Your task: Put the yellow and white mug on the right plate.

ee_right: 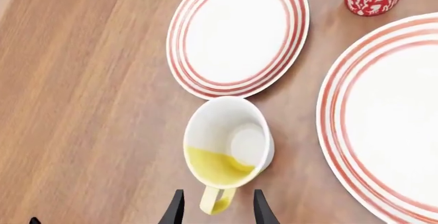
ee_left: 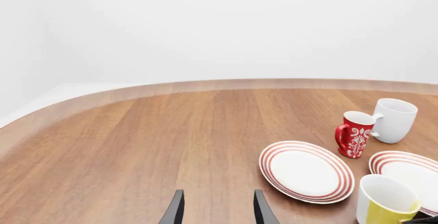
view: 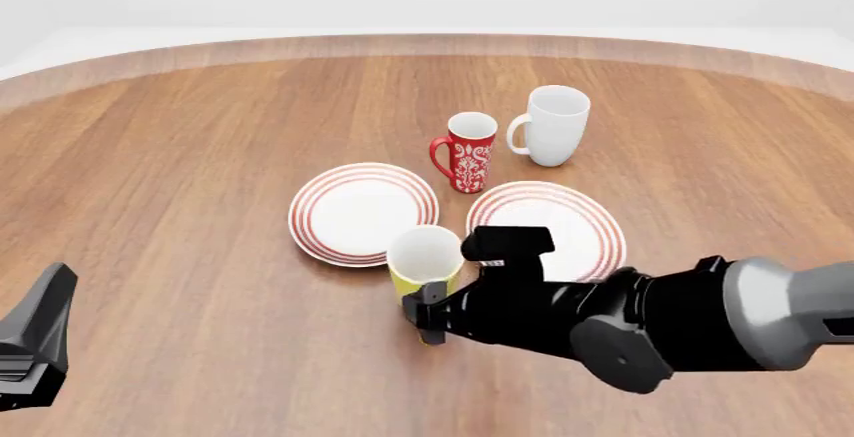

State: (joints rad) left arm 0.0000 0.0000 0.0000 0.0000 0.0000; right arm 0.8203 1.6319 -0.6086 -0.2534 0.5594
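Right gripper [ee_right: 214, 211] jaws parted, one finger either side of the yellow mug's [ee_right: 226, 144] handle, not visibly pinching. Mug upright on the table [view: 187, 157], between and just before the left plate [view: 363, 212] and right plate [view: 554, 225]. Left gripper [ee_left: 217, 211] open, empty, well apart.

Right arm [view: 694, 327] is mostly chunky matte black, rounded joint housings, with a boxy black block sitting on top just behind the right gripper [view: 430, 315]. Further back from the pincer the forearm turns into a smooth light grey sleeve. Fingers [ee_right: 174, 208] are thin, dark, tapered blades. The left gripper [view: 34, 342] shows as an angular dark grey wedge.
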